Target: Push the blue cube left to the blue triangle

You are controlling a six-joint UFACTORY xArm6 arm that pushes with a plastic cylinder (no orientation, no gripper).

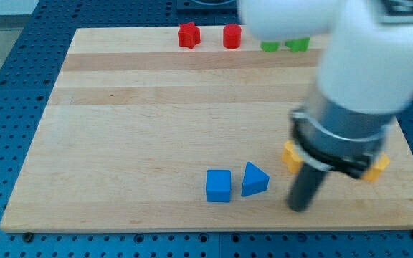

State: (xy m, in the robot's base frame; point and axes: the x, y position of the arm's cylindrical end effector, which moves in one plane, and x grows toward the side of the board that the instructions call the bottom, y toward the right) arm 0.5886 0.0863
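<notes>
**A:** Camera view, the only one you have. Where's the blue cube [219, 185]?

**B:** Lower centre of the frame, near the board's bottom edge. The blue triangle [254, 180] sits just beside it on the view's right — close, though you can see that a small gap remains.

**A:** And your tool?

**B:** My tip [300, 207] is at the lower right, beyond the triangle and apart from it. It's a bare rod — nothing to open or close, and it holds nothing. It touches no block.

**A:** Why does that placement matter?

**B:** The cube already lies on the triangle's left side, so you'd judge the task close to done, or needing only a small nudge. From where the tip stands, the triangle is between it and the cube; a straight push leftward would hit the triangle first.

**A:** Anything else?

**B:** Two yellow blocks [290, 155] peek out beside the arm at right, partly hidden. Along the upper edge sit a red star [188, 34], a red cylinder [231, 36] and two green blocks [284, 45] — well away from the work.
</notes>
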